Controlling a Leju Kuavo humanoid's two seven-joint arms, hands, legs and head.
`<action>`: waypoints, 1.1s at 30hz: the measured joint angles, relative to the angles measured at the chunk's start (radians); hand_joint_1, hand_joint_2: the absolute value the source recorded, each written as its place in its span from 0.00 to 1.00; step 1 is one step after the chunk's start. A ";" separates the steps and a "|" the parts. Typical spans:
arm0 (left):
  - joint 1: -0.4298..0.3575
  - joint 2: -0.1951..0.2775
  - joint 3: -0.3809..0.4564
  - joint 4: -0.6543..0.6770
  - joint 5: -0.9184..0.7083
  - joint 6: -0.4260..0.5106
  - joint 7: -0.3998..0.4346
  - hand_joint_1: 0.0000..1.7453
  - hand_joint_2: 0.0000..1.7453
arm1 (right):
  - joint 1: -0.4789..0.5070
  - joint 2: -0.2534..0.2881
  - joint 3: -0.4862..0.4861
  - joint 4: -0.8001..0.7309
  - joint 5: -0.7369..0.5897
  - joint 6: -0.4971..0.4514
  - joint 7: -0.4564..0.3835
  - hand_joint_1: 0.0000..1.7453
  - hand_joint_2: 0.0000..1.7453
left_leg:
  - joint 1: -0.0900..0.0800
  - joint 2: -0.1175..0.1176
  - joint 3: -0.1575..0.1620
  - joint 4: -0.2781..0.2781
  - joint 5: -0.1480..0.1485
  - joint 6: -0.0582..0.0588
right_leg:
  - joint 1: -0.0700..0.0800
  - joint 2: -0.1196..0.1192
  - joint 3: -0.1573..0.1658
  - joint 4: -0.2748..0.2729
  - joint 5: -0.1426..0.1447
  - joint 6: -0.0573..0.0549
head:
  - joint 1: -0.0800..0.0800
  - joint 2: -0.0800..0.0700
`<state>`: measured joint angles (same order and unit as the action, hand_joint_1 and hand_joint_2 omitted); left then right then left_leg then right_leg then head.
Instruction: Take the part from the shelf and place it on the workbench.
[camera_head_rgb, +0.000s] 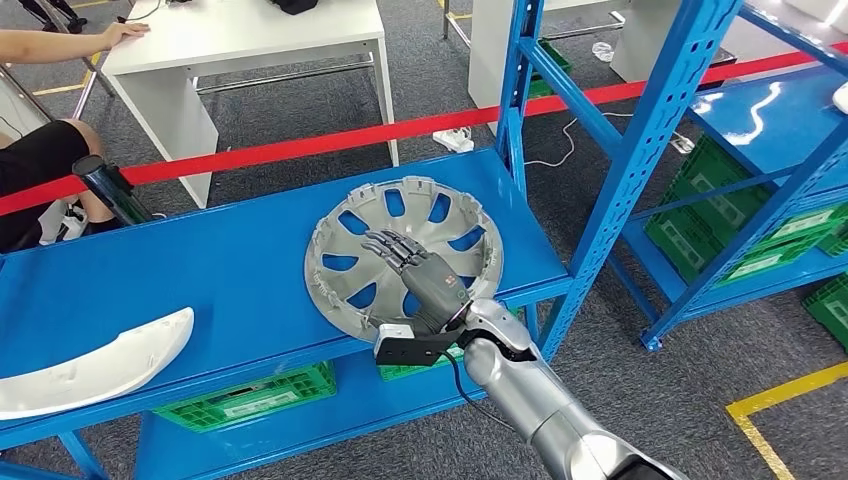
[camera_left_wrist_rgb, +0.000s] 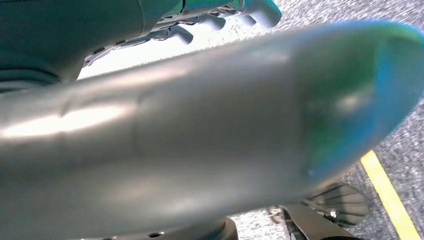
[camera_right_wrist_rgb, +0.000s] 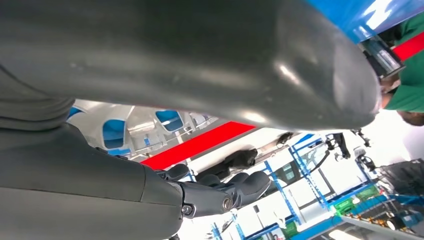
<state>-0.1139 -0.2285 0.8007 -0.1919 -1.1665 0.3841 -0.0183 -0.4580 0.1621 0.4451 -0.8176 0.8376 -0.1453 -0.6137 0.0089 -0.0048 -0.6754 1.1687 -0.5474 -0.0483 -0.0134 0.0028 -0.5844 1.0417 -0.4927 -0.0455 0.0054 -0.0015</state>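
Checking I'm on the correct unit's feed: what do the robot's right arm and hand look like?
The right arm is a smooth, glossy silver tube in rounded segments. A black bracket with a small white box sits at the wrist, and a thin black cable loops from it down along the forearm. The right hand is dark grey, with ribbed, segmented darker fingers and a small green-marked label near the wrist.

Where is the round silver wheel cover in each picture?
Head view: wheel cover lies on the blue shelf, middle of the picture, under the right robot hand.
Left wrist view: not there.
Right wrist view: its pale spokes sit mid-left.
Shared landmark: the red tape.
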 joint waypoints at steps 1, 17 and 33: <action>0.000 0.000 0.000 0.000 0.001 0.000 0.000 0.00 0.00 | 0.000 0.000 0.000 0.002 0.000 0.000 0.000 0.00 0.00 | 0.000 0.000 -0.016 0.059 -0.035 -0.002 | 0.001 -0.001 -0.008 0.000 0.006 -0.002 | 0.000 0.000; 0.002 0.001 0.000 0.000 -0.014 0.000 0.008 0.00 0.00 | -0.012 0.009 0.004 0.033 0.002 -0.021 0.009 0.00 0.50 | -0.013 0.000 0.143 -0.156 0.037 0.043 | 0.014 0.002 -0.054 -0.020 0.075 0.022 | 0.001 0.000; 0.005 0.005 0.000 0.000 -0.016 -0.026 0.018 0.00 0.00 | -0.121 -0.130 -0.045 0.244 0.090 -0.097 0.171 0.00 1.00 | -0.016 -0.001 0.133 -0.151 0.039 0.047 | 0.012 0.002 -0.061 -0.023 0.084 0.033 | 0.000 0.000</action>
<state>-0.1087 -0.2234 0.8007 -0.1919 -1.1825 0.3578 -0.0006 -0.5795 0.0321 0.4001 -0.5733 0.9276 -0.2420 -0.4422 -0.0071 -0.0060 -0.5424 1.0179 -0.5084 -0.0009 -0.0016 0.0044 -0.6451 1.0191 -0.4092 -0.0122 0.0057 -0.0015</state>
